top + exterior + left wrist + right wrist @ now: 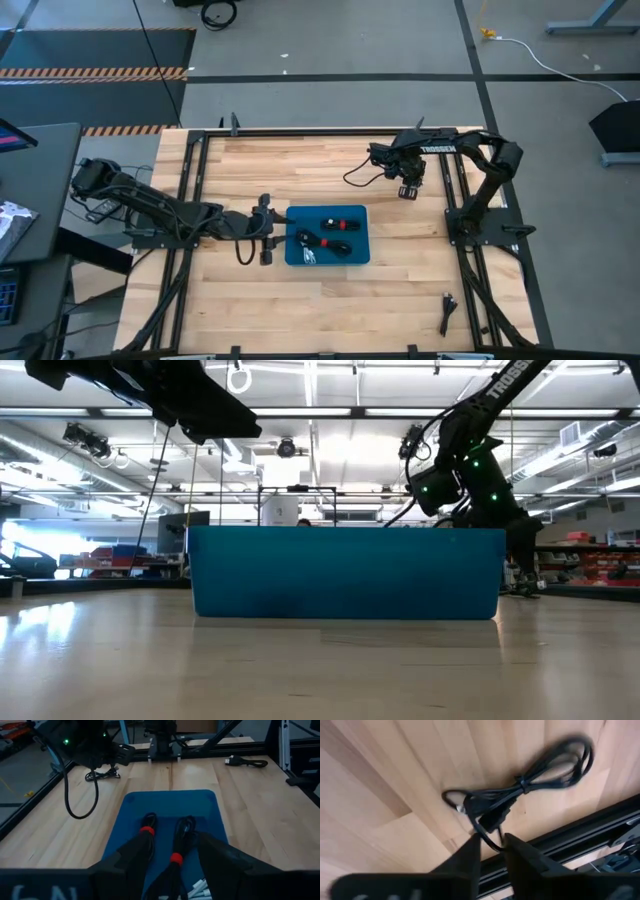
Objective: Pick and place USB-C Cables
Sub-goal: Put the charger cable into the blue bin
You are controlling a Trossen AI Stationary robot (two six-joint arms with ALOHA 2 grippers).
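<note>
**Two cables in tray, one under the right gripper, one loose on table**

Jaws: the left gripper [172, 865] has its fingers [131, 856] part open, nothing between them that they touch. The right gripper [491, 851] has its fingers [466, 856] drawn close together, closing around a strand of a black cable [520, 785] whose coil hangs or lies just past the tips.

Item 1, nearest. A loose black cable [446, 313] lies on the bare wood at about 4 o'clock from the blue tray [354, 213], well apart from it, beside the right-hand frame rail.

Item 2. Blue tray, middle of the wooden table [300, 310]. The low view shows only its tall blue wall [345, 572]; its contents are hidden there.

Item 3. In the tray, two coiled black cables, each with a red band. One cable [342, 223] lies at the tray's 12 o'clock half; the other cable [322, 241] lies at the 6 o'clock half, slanted. In the left wrist view they lie side by side, close but apart. A small white item [199, 889] sits in the tray's corner nearest the left gripper.

Item 4. Left gripper [265, 232], at the tray's 9 o'clock edge, just beside it, pointing toward the tray.

Item 5, farthest. Right gripper [407, 186], at about 2 o'clock from the tray, well apart from it, with the cable on light wood near the black frame rail [580, 827].
</note>
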